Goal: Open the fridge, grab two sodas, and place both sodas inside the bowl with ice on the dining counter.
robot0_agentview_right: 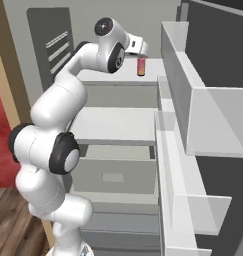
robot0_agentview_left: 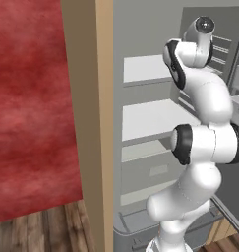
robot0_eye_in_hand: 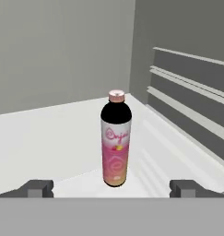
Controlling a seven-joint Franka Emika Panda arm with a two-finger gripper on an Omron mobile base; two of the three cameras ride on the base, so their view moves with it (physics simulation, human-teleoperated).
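Note:
The fridge (robot0_agentview_left: pixel 150 115) stands open, its white shelves (robot0_agentview_right: pixel 118 122) showing. One soda (robot0_eye_in_hand: pixel 115 143), a small bottle with a pink label, dark shoulders and a pink cap, stands upright on the upper shelf. In the right base view this soda (robot0_agentview_right: pixel 141 66) sits just beyond my hand, near the shelf's right end. My gripper (robot0_eye_in_hand: pixel 111 188) is inside the fridge at upper-shelf height, open, with the bottle centred a short way ahead of the fingertips (robot0_eye_in_hand: pixel 37 188) and apart from them. Nothing is held.
The open fridge door (robot0_agentview_right: pixel 213 50) with its clear bins (robot0_agentview_right: pixel 193 100) runs along the right of the arm. A tan wood surround (robot0_agentview_left: pixel 89 98) and a red wall (robot0_agentview_left: pixel 27 98) lie to the left. The ribbed side wall (robot0_eye_in_hand: pixel 191 92) is close to the bottle.

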